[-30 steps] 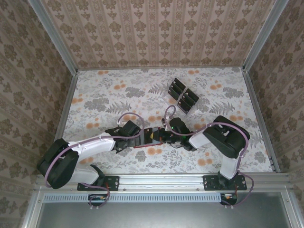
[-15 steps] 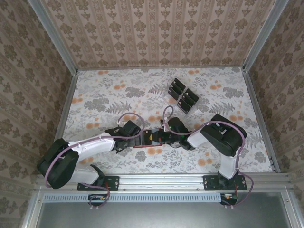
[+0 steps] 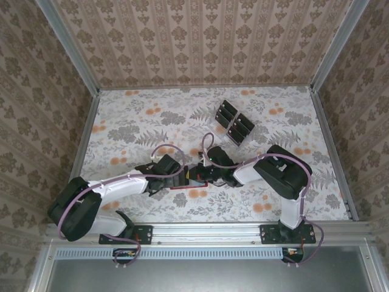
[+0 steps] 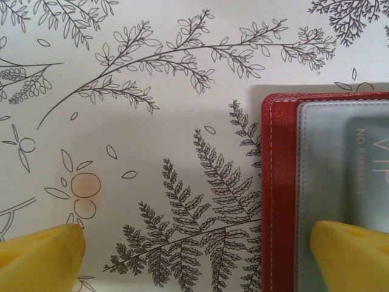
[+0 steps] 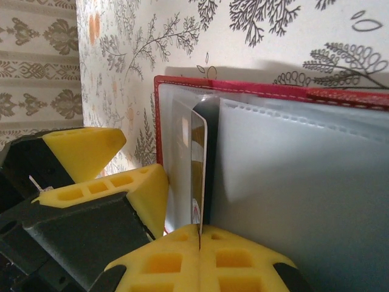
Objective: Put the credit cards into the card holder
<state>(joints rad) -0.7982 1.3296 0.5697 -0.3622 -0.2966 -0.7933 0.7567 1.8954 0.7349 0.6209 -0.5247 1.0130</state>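
Standing edgewise, credit card (image 5: 198,159) sits inside open card holder (image 5: 267,90).

Floral-patterned table (image 3: 134,121) carrying open red card holder (image 4: 278,182) near front; black credit cards (image 3: 234,123) lying farther back.

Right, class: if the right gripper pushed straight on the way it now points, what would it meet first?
Likely the clear sleeves of the card holder: the right gripper, shut on a credit card held edge-on, aims it into them. Its depth is unclear.
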